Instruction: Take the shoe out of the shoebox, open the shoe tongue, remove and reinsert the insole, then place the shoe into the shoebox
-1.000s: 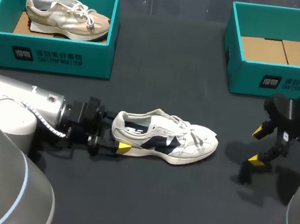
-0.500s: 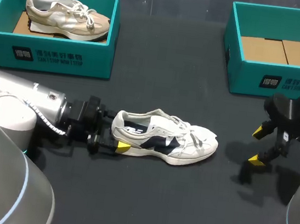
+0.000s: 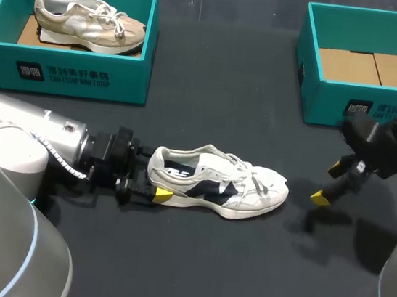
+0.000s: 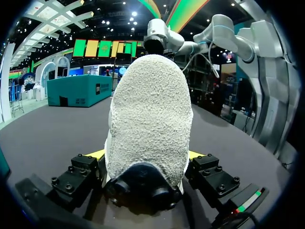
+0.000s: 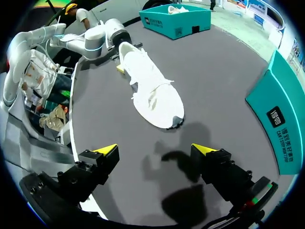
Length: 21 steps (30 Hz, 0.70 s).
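The left hand was closed on the heel of the white shoe, a yellow tip pressed to each side of it in the left wrist view. From that grip the shoe lay on its sole on the dark worktop, toe pointing to 3 o'clock. Past the toe, also at 3 o'clock and apart from it, the right hand hung above the worktop with its fingers spread wide and nothing between them. The empty box stood at 1 o'clock from the shoe. A second box at 11 o'clock held a beige shoe.

By my reading only the first step was done: the shoe was out of its box. Opening the tongue, taking out and refitting the insole, and boxing the shoe all looked still to do.

The left hand's far finger was hidden behind the heel from above. The laces covered the tongue, and the shoe's opening showed the dark insole with white print near the heel, seemingly lying in place
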Available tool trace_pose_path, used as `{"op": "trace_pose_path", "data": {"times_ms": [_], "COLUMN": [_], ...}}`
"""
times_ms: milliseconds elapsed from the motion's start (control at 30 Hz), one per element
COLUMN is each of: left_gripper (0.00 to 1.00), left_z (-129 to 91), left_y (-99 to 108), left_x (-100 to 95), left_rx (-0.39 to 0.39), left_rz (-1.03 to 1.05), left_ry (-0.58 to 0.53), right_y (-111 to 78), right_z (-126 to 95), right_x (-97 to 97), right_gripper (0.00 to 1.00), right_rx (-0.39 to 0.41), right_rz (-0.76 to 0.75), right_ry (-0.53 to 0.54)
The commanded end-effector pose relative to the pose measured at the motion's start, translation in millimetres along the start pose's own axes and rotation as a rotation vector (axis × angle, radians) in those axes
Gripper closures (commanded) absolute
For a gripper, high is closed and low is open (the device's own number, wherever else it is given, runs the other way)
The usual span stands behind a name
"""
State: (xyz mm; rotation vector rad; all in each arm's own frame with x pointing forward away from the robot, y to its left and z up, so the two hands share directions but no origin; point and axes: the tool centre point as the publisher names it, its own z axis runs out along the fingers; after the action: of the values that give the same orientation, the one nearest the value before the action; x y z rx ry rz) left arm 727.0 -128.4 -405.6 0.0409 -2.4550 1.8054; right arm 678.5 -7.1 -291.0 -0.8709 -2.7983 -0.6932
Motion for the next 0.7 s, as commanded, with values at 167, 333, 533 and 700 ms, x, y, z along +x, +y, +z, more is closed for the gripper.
{"op": "trace_pose_path", "data": {"times_ms": [167, 333, 533, 700], "left_gripper": [1.0, 1.0, 1.0, 1.0], "left_z": [2.0, 2.0, 2.0, 2.0], "left_y": [2.7, 2.7, 2.7, 2.7], "left_x": [-2.5, -2.5, -2.5, -2.5], "left_rx": [0.0, 0.0, 0.0, 0.0], "left_rz": [0.0, 0.0, 0.0, 0.0], "left_ry": [-0.001, -0.001, -0.001, -0.001], "right_y": [48.8, 48.8, 56.3, 101.5], "right_z": [13.6, 13.6, 18.3, 40.5], "right_x": [23.2, 23.2, 28.1, 55.0], "right_gripper": [0.0, 0.0, 0.0, 0.0], "right_rx": [0.118, 0.118, 0.158, 0.224], "right_rz": [0.335, 0.335, 0.374, 0.44], "right_ry": [-0.097, -0.097, -0.147, -0.23]}}
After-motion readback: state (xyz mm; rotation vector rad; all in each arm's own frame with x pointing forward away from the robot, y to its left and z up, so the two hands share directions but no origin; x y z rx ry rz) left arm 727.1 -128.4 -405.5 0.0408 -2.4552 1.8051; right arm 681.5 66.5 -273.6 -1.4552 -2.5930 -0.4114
